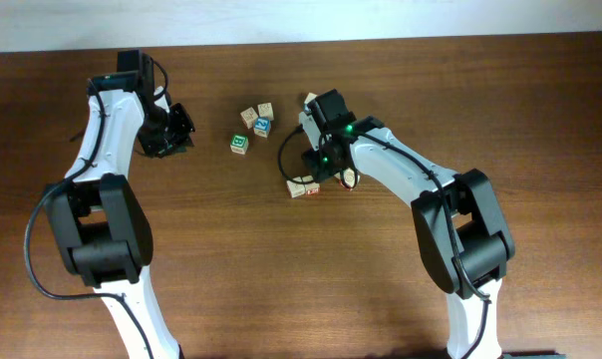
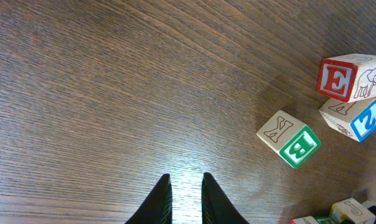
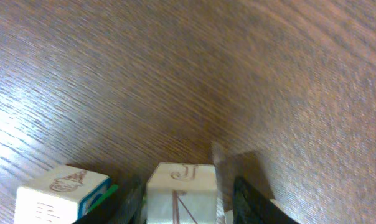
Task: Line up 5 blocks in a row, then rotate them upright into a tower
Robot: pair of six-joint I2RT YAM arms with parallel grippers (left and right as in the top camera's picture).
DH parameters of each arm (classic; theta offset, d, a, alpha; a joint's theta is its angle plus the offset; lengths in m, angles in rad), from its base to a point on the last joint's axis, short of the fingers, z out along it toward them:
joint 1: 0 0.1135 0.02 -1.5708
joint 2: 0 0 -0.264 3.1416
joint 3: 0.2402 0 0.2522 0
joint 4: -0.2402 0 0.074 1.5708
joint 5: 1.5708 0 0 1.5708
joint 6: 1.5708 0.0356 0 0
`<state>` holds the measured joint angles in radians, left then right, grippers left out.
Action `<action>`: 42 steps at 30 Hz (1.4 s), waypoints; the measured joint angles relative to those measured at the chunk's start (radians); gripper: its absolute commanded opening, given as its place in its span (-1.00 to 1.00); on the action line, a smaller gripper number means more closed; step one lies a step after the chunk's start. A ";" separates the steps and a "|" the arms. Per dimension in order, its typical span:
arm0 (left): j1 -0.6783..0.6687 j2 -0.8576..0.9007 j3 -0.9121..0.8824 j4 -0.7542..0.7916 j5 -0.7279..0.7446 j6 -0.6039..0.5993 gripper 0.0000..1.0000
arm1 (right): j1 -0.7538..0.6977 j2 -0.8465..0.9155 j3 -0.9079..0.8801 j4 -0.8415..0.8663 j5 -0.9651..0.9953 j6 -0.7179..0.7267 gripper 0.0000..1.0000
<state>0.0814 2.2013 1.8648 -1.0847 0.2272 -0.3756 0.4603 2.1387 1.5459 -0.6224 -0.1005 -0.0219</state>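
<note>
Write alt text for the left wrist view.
Alphabet blocks sit at the right on a wooden table: a red E block, a blue 2 block beside it, and a green B block apart. The left gripper, empty, shows at the bottom edge.

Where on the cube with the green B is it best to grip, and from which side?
Come from above and close on two opposite side faces of the green B cube. It sits flat, apart from the red E cube, so its sides are free.

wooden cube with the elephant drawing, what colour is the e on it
Pale, on a red face of the wooden cube; clearest in the left wrist view.
</note>
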 measured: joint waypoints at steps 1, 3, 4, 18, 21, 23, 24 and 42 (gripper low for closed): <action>0.000 0.000 0.000 0.000 0.000 0.000 -0.70 | 0.000 0.000 0.000 -0.018 0.007 0.021 -0.16; 0.000 0.000 0.000 -0.001 0.000 0.000 -0.70 | 0.000 0.000 0.000 -0.044 0.014 0.059 -0.19; 0.000 0.000 0.000 -0.001 0.000 0.000 -0.70 | 0.000 0.000 0.000 -0.061 0.014 0.077 -0.21; -0.039 0.000 0.000 -0.031 0.000 0.016 -0.81 | 0.001 0.001 0.000 -0.150 -0.176 0.309 -0.40; -0.065 0.000 0.000 -0.031 0.000 0.016 -0.79 | 0.040 0.001 0.000 -0.135 -0.186 0.338 -0.40; -0.068 0.000 0.000 -0.031 -0.001 0.016 -0.79 | 0.078 0.001 0.000 -0.124 -0.190 0.344 -0.40; -0.068 0.000 0.000 -0.031 -0.002 0.016 -0.80 | 0.095 0.001 0.000 -0.121 -0.190 0.351 -0.40; -0.084 0.000 0.000 -0.002 -0.131 0.058 -0.85 | 0.090 0.072 0.174 -0.135 -0.161 0.246 -0.38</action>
<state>-0.0025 2.2013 1.8648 -1.0870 0.0959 -0.3172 0.5503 2.2112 1.7203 -0.7570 -0.2611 0.2241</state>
